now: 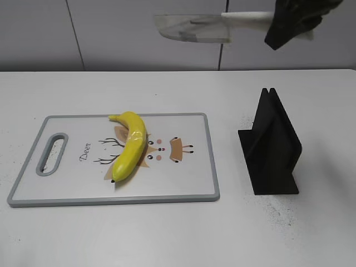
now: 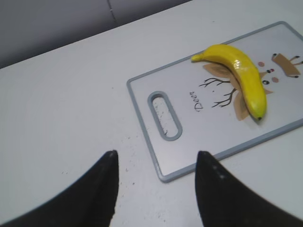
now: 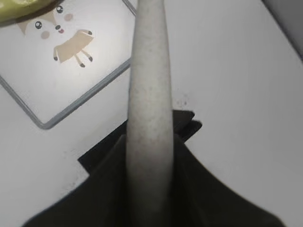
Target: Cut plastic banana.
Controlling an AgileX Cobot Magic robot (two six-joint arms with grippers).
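Note:
The plastic banana (image 1: 131,144) is glossy yellow and lies on the grey-rimmed cutting board (image 1: 183,192), near its middle; it also shows in the left wrist view (image 2: 244,78). My right gripper (image 1: 289,25) is high above the table at the top right, shut on the white handle of a knife (image 1: 194,28) whose clear blade points left. In the right wrist view the handle (image 3: 149,94) runs up between the fingers. My left gripper (image 2: 156,163) is open and empty above the table, near the board's handle-end corner (image 2: 163,177).
A black knife stand (image 1: 272,147) stands on the white table right of the board, below my right gripper; it shows in the right wrist view (image 3: 102,153). The board has a handle slot (image 1: 52,154) at its left end. A grey wall runs behind.

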